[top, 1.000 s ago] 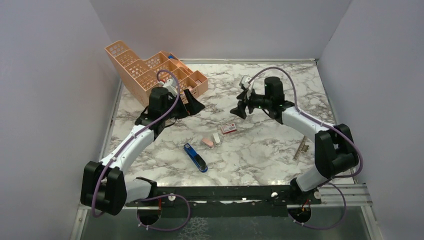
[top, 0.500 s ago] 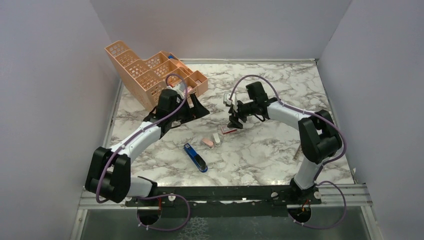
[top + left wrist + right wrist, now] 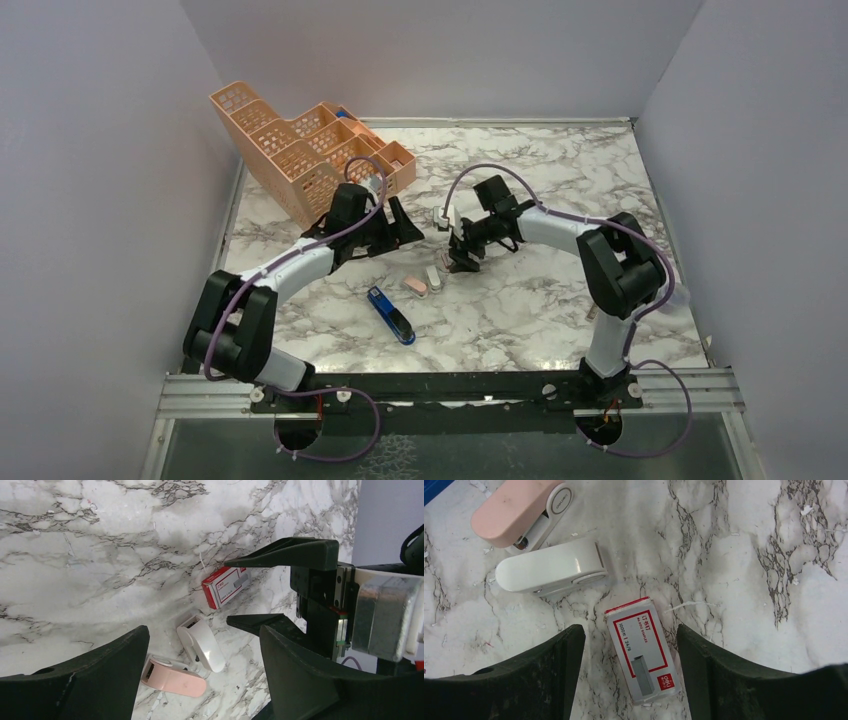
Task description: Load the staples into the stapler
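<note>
Right wrist view: right pincer [image 3: 630, 630] released, jaws straddling red-and-white staple box [image 3: 641, 655]. Box's long axis runs along jaws, so closing would meet its long sides. Left pincer [image 3: 202, 630] released, hovering just left. Blue stapler [image 3: 391, 316] lies nearer, left, untouched.

right tool [image 3: 461, 260] | down over red-white box [image 3: 642, 655] (straddling it) | left tool [image 3: 400, 225] advanced

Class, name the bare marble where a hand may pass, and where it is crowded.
Free: far right marble beyond the right gripper; the near strip between stapler and rail. Crowded: the middle, with left gripper, box, white block, pink block.
</note>
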Action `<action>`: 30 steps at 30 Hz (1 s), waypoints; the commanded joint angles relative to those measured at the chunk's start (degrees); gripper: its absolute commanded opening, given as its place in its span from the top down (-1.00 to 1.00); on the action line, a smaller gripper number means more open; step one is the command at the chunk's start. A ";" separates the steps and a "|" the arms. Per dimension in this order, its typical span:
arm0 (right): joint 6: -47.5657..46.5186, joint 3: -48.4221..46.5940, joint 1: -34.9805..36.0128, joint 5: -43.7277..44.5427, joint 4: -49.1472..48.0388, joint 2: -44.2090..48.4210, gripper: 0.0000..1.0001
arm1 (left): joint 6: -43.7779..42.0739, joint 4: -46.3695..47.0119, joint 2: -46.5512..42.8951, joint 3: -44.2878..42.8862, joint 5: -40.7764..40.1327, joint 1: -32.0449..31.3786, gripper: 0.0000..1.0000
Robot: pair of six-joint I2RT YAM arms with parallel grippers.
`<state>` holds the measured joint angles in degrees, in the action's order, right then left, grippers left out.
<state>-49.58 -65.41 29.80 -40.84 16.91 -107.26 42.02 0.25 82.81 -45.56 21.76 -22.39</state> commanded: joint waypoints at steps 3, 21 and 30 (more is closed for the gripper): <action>-1.55 -1.55 1.57 3.68 1.08 -1.83 -0.44 | 0.39 1.24 2.58 -2.21 0.12 -0.50 -0.62; 1.42 -2.06 1.53 11.26 2.59 -2.22 -0.19 | -0.27 1.37 7.25 -4.86 1.59 -1.40 -0.61; 7.30 -2.24 0.97 12.64 -0.14 -3.23 0.03 | 1.35 4.00 10.28 -5.95 2.45 -2.53 -0.55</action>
<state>-45.87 -67.02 31.18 -32.18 18.02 -109.08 42.46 1.28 91.02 -49.19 22.17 -24.18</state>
